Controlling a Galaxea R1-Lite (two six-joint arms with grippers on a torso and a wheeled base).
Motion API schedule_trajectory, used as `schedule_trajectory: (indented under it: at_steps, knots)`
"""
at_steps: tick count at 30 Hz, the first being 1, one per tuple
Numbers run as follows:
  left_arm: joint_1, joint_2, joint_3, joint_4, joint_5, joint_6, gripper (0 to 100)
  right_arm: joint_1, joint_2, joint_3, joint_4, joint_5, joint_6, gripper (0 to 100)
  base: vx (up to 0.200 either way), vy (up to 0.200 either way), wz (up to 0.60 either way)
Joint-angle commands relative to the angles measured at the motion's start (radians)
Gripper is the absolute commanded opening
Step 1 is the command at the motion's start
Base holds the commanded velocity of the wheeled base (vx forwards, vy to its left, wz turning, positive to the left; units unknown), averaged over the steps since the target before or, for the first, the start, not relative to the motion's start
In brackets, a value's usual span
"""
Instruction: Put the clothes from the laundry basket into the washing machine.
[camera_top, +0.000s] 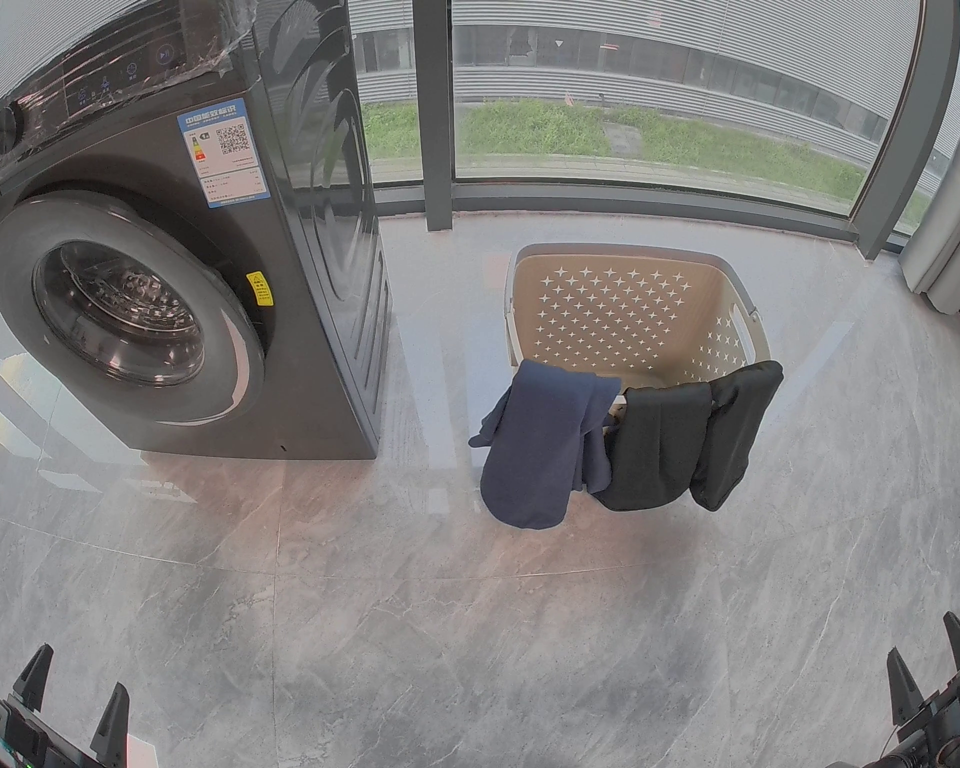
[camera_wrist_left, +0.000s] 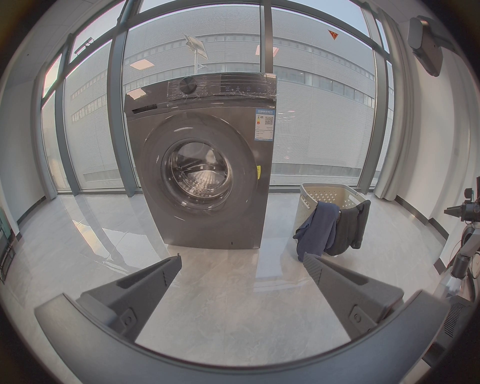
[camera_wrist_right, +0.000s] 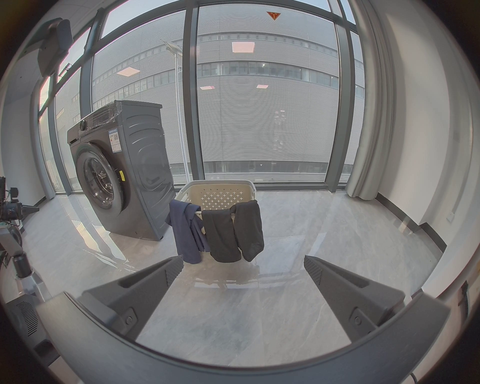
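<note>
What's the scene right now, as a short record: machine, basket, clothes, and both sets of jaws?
washing machine: dark grey front-loader on the floor, on the robot's left
door: round, glass, looks shut
laundry basket: beige, perforated, right of the machine and apart from it, near the window
navy garment: draped over the basket's near rim, hanging outside
black garment: over the same rim, right of the navy one, touching it
left jaws: open, empty
right jaws: open, empty
task state: both garments at the basket, none grasped

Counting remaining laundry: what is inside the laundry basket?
In the laundry basket only bare walls show; a blue garment and black clothing drape its front rim, hiding the bottom.
</note>
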Motion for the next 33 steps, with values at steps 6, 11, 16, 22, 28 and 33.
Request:
schedule_trajectory:
  at_steps: [6,11,16,22,28,33]
  knots:
    - [0.0,-0.017,0.018,-0.001,0.0,-0.001,100,0.0,-0.016,0.018,0.0,0.0,0.0,100,0.0,-0.2,0.0]
    - [0.0,-0.017,0.018,-0.001,0.0,-0.003,100,0.0,-0.016,0.018,0.0,0.0,0.0,100,0.0,-0.2,0.0]
    - [0.0,-0.017,0.018,-0.001,0.0,-0.003,100,0.0,-0.016,0.018,0.0,0.0,0.0,100,0.0,-0.2,0.0]
    - [0.002,-0.017,0.018,-0.001,0.0,0.002,100,0.0,-0.016,0.018,0.0,0.0,0.0,100,0.0,-0.2,0.0]
    - [0.0,-0.015,0.018,-0.001,0.0,0.0,100,0.0,-0.016,0.018,0.0,0.0,0.001,100,0.0,0.0,0.0]
    - [0.0,-0.017,0.018,-0.001,0.0,0.002,100,0.0,-0.016,0.018,0.0,0.0,0.0,100,0.08,0.0,0.0]
